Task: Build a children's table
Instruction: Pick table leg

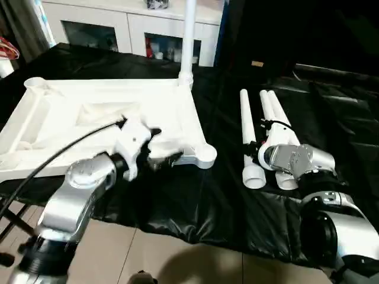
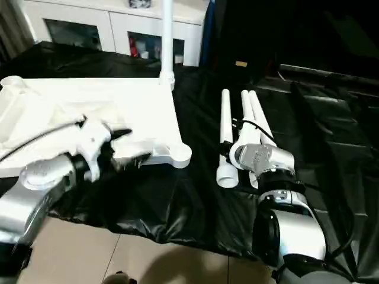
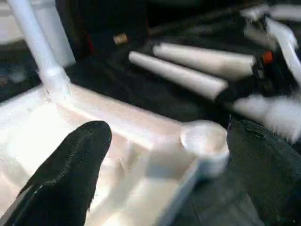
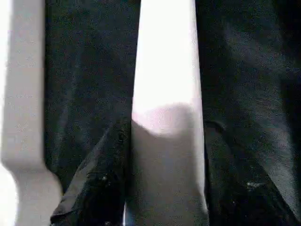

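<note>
The children's table top [image 1: 89, 94] lies upside down on a black cloth, with one white leg [image 1: 188, 41] standing upright in its far right corner socket. Three more legs [image 1: 247, 127] lie side by side to its right. My left gripper [image 3: 164, 165] is open, and its black fingers [image 3: 70, 174] are to the left of the near right corner socket [image 1: 204, 155]. My right gripper [image 4: 165, 129] is down on the lying legs. Its two fingers [image 4: 101, 183] press against both sides of one leg [image 4: 167, 70], and a neighbouring leg [image 4: 23, 94] lies beside it.
A white cabinet with glass doors [image 1: 127, 26] stands behind the table top. The black cloth [image 1: 225, 195] covers the work surface, and its front edge drops to a tiled floor [image 1: 154, 254]. A black cable [image 1: 53, 160] runs along my left forearm.
</note>
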Tool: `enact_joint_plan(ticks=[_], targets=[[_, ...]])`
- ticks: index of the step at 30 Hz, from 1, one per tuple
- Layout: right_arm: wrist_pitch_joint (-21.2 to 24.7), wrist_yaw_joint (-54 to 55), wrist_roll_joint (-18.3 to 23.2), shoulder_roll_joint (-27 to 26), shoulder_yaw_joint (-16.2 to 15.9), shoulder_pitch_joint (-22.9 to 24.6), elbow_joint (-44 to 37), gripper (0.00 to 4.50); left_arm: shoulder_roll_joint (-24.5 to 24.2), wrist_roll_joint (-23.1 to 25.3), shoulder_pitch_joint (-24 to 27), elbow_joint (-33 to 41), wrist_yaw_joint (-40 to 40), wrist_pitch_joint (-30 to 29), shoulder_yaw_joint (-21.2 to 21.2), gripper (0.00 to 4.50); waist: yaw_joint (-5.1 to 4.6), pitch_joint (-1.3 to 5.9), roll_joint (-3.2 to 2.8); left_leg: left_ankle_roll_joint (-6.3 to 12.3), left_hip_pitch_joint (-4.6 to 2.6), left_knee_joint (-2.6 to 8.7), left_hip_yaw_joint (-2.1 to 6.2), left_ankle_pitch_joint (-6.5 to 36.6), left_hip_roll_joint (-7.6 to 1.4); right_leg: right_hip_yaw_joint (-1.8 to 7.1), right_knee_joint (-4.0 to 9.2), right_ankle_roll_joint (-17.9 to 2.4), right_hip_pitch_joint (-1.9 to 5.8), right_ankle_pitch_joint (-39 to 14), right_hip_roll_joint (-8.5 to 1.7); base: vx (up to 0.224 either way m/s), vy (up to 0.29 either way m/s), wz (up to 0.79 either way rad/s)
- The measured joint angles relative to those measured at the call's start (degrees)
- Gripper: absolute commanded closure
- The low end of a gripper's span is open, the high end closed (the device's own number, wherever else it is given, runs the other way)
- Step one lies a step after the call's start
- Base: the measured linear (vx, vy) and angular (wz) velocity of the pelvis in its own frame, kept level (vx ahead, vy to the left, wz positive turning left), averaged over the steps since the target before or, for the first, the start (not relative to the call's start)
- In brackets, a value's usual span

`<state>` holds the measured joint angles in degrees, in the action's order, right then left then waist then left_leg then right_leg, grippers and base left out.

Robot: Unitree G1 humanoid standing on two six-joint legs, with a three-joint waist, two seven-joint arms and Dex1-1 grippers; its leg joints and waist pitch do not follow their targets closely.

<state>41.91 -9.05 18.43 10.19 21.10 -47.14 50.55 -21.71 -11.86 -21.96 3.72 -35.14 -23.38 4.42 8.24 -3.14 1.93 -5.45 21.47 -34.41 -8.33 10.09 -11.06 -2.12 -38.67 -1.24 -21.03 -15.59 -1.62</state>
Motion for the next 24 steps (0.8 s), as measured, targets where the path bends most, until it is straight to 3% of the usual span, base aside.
enact_joint_plan(ticks=[3, 9, 16, 24], targets=[[-2.66, -6.09, 3.74, -0.95, 1.54, 1.86, -5.09, 2.66, 4.3, -2.43, -4.67, -3.21, 3.07, -1.46, -2.14, 0.0, 0.0, -0.02, 0.0, 0.14, 0.13, 0.0, -0.01, -0.08, -0.02, -0.06, 0.09, 0.02, -0.05, 0.04, -0.01, 0.0, 0.0, 0.0], [-4.36, -18.95, 10.3, -2.27, 1.26, 6.39, -18.47, 2.66, 11.61, -8.73, -11.26, -7.92, 5.46, -7.89, -5.25, 0.0, 0.05, -0.02, -0.01, 0.37, 0.5, 0.01, 0.02, -0.05, -0.05, -0.22, 0.58, 0.24, -0.06, 0.29, -0.01, 0.0, 0.0, 0.0], [-2.48, -31.93, 17.56, -2.96, -3.8, 13.54, -33.68, 2.67, 17.48, -17.15, -19.08, -13.83, 6.73, -12.57, -10.71, 0.0, 0.52, -0.02, -0.01, 0.95, 0.64, -0.02, -0.01, -0.06, -0.03, -0.23, 0.75, 0.24, -0.09, 0.31, -0.06, 0.0, 0.0, 0.0], [-0.76, -36.77, 20.37, -2.88, -6.28, 16.3, -39.77, 2.67, 20.88, -24.11, -21.45, -14.73, 5.93, -16.5, -13.57, 0.0, 0.87, -0.03, -0.02, 0.93, 0.61, 0.01, -0.01, -0.04, -0.03, -0.26, 0.75, 0.15, -0.06, 0.35, -0.11, 0.0, 0.0, 0.0]])
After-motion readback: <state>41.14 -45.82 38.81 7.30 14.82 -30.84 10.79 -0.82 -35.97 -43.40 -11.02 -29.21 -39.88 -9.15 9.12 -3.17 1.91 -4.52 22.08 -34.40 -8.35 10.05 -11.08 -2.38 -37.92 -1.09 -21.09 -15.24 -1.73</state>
